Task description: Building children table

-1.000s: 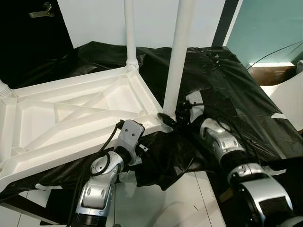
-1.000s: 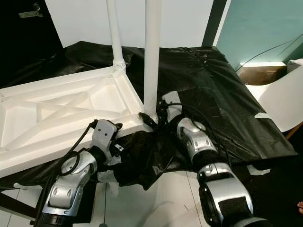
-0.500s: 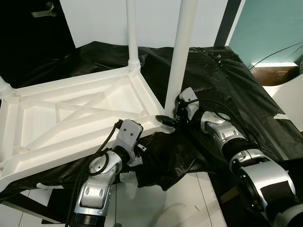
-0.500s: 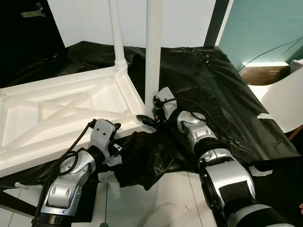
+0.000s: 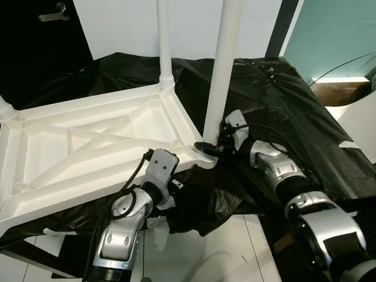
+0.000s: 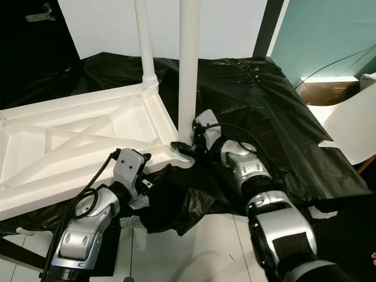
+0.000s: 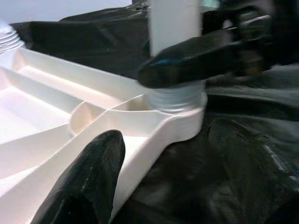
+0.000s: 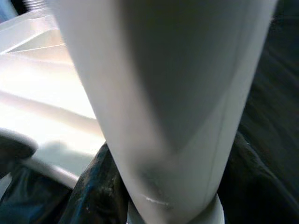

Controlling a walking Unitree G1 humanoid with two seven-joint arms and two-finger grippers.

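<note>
— Black plastic sheeting point(image 5: 276, 100) covers the raised work surface, with a white wall behind and white floor tiles point(image 5: 200, 252) at its near edge. What lies on it?

— An upside-down white plastic children's tabletop point(image 5: 88, 147), ribbed underside up, takes up the robot's left half of the sheet. Three white tubular legs rise from its corners: a far leg point(image 5: 163, 41), a ribbed stub at the left edge point(image 5: 6, 108), and the near-corner leg point(image 5: 223, 70), upright in its corner socket point(image 7: 180, 114).

— And the arms?

— The right gripper point(image 5: 212, 147) sits at the base of that near-corner leg, its black fingers point(image 7: 196, 56) clasped around the tube just above the threaded collar. The left gripper point(image 7: 163, 177) is at the tabletop's near rim beside the same corner; its fingers are spread, one dark fingertip point(image 7: 93, 168) over the rim, though the blurred wrist view leaves unclear whether it touches.
</note>
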